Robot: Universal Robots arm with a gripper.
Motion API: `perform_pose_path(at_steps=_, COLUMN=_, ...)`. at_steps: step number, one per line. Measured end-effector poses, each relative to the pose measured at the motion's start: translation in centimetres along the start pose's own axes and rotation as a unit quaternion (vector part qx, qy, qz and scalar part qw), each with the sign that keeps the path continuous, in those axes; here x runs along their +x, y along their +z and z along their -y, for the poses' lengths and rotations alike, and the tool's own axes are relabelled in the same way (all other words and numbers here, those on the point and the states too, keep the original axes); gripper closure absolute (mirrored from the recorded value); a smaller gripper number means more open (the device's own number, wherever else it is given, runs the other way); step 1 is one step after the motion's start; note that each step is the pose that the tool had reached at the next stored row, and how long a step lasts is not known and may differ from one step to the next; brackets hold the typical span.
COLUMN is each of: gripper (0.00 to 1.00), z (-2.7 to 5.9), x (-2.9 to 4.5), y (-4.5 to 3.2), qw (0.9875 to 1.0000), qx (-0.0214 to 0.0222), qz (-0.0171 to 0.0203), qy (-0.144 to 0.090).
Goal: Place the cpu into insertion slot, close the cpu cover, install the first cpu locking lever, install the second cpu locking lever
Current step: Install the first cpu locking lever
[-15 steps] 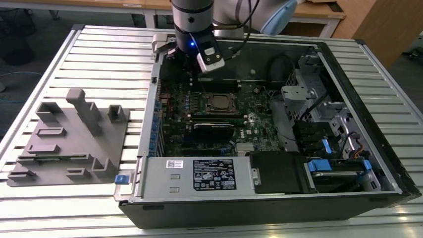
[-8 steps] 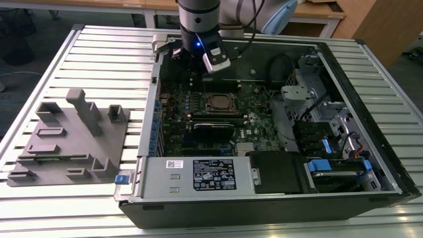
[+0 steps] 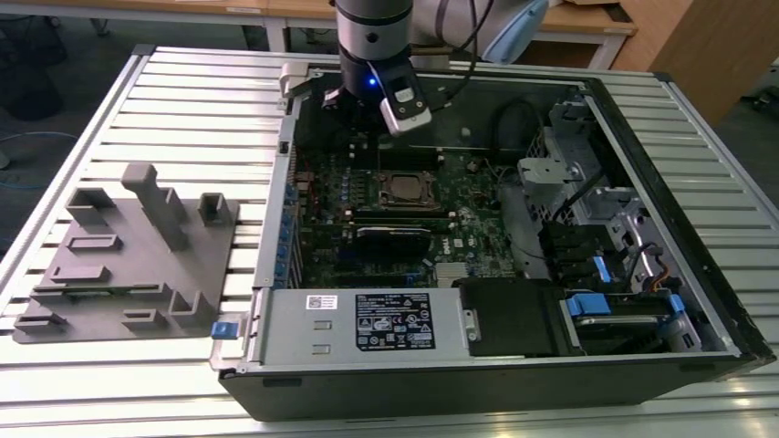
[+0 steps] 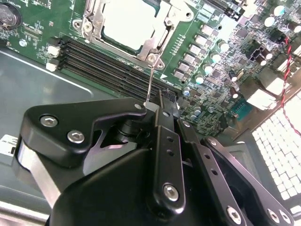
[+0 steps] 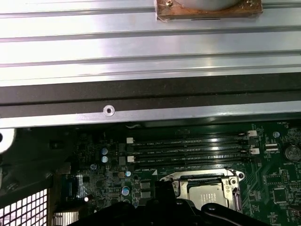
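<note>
The cpu (image 4: 128,21) lies seated in the insertion slot (image 3: 381,193), the cpu cover (image 4: 153,46) folded down around it. One thin locking lever (image 4: 149,80) stands up off the green motherboard (image 4: 42,33) — its free end touching the tip of the gripper (image 4: 162,101), jaws clenched together. The open computer case (image 3: 487,388) sits on the slatted worktop (image 3: 182,82).

At the top middle of the exterior view, the arm (image 3: 365,27) is a shiny grey tube with a pale blue cap (image 3: 512,32) and a small blue light (image 3: 368,82). In the second wrist view, the gripper (image 4: 161,106) is black with round silver screws (image 4: 170,190).
</note>
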State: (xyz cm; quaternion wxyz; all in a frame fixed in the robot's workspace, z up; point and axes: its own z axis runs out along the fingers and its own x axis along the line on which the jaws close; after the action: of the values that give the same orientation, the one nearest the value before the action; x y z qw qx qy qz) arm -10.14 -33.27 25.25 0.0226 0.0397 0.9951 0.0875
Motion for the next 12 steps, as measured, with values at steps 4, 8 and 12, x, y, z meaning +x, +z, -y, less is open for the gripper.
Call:
perform_pose_path(at_steps=4, gripper=0.90, z=0.00, x=-0.02, y=0.00, qw=1.0000, qx=0.0000, qz=0.0000, qy=0.000)
perform_pose_path(at_steps=8, gripper=0.90, z=-0.03, x=-0.30, y=0.02, qw=1.0000, qx=0.0000, qz=0.0000, qy=0.000)
perform_pose_path(at_steps=12, gripper=0.90, z=-0.06, x=-0.72, y=0.04, qw=1.0000, qx=0.0000, qz=0.0000, qy=0.000)
